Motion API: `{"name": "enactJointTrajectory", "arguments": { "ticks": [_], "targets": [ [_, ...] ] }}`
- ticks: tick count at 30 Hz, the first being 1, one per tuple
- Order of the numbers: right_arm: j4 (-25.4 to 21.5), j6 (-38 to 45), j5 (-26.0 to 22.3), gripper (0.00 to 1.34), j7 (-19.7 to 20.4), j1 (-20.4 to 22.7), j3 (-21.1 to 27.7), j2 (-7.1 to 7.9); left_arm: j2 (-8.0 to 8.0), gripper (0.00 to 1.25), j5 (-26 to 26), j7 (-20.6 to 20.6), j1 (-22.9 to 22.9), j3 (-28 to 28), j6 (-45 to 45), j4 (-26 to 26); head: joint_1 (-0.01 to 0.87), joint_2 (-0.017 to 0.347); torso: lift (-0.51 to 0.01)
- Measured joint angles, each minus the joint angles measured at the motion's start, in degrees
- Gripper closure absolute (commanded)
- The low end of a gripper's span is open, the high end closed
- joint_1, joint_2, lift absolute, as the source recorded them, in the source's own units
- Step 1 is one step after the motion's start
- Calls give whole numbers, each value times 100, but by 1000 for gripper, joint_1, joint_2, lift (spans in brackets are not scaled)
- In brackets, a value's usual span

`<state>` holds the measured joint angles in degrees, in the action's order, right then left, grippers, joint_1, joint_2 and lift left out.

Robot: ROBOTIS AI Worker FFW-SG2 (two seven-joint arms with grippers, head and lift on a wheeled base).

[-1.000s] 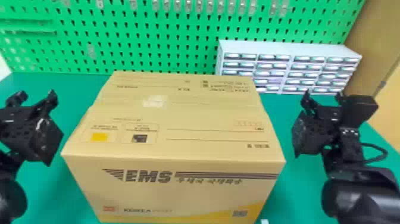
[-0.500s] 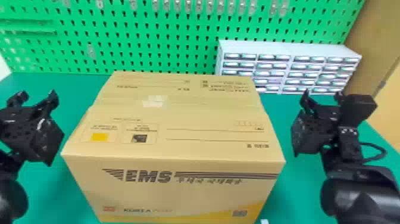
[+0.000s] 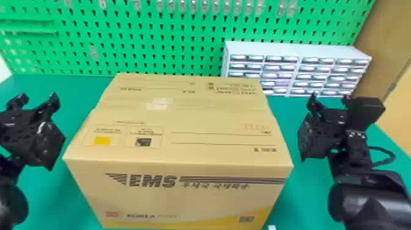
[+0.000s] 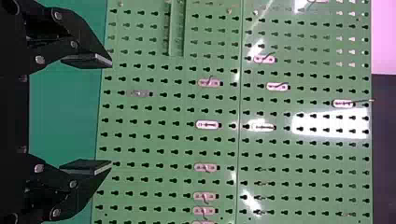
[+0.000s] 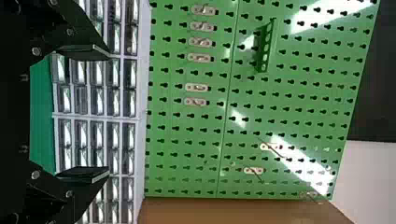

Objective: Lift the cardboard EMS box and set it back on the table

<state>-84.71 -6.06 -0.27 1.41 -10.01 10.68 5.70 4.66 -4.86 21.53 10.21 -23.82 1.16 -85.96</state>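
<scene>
Left gripper [image 3: 37, 99] and right gripper [image 3: 329, 101] both have their fingers spread wide with nothing between them, one on either side of the cardboard EMS box [image 3: 195, 198], which sits on the table [image 3: 76, 88], well in from its back left corner.

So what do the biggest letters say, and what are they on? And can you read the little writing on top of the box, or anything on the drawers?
"EMS": big dark letters on the front of the cardboard box.
Box top: the small print is too blurred to read.
Drawer cabinet: no words that I can make out.
</scene>
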Motion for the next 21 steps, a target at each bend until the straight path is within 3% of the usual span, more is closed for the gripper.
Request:
{"name": "enactJointTrajectory", "arguments": {
  "ticks": [21],
  "targets": [
    [7, 64, -95, 398, 0, -1, -54, 60, 0, 484, 29, 0, 16, 1, 6, 0, 678, -15, -97]
  ]
}}
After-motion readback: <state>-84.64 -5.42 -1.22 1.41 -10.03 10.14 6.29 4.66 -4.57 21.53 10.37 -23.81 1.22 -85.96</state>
